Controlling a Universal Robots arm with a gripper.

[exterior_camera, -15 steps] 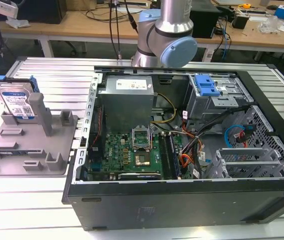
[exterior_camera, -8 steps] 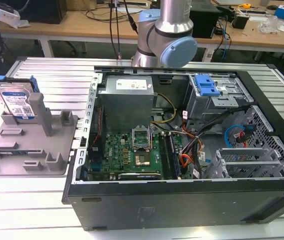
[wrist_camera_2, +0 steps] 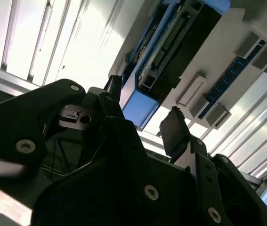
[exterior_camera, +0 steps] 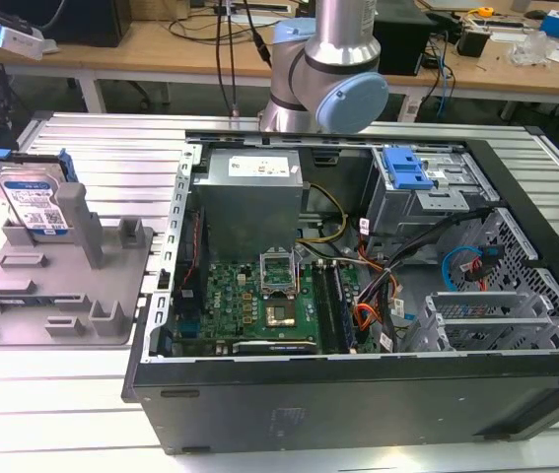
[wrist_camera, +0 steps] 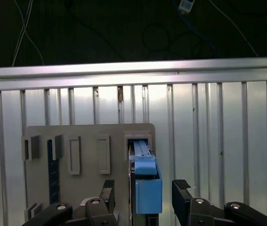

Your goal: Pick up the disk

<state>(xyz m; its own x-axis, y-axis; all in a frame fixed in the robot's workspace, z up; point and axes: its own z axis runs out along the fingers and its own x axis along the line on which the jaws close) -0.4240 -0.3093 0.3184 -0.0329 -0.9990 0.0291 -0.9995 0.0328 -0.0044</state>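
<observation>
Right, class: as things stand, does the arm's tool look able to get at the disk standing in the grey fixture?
Probably yes. In the first wrist view the open tool has a finger on each side of the disk, with gaps on both sides and nothing in between.

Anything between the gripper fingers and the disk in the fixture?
Nothing visible. In the first wrist view the open gripper frames the end of the silver-metal disk with blue side rails, upright in the grey moulded fixture; gaps to both fingers look clear.
</observation>
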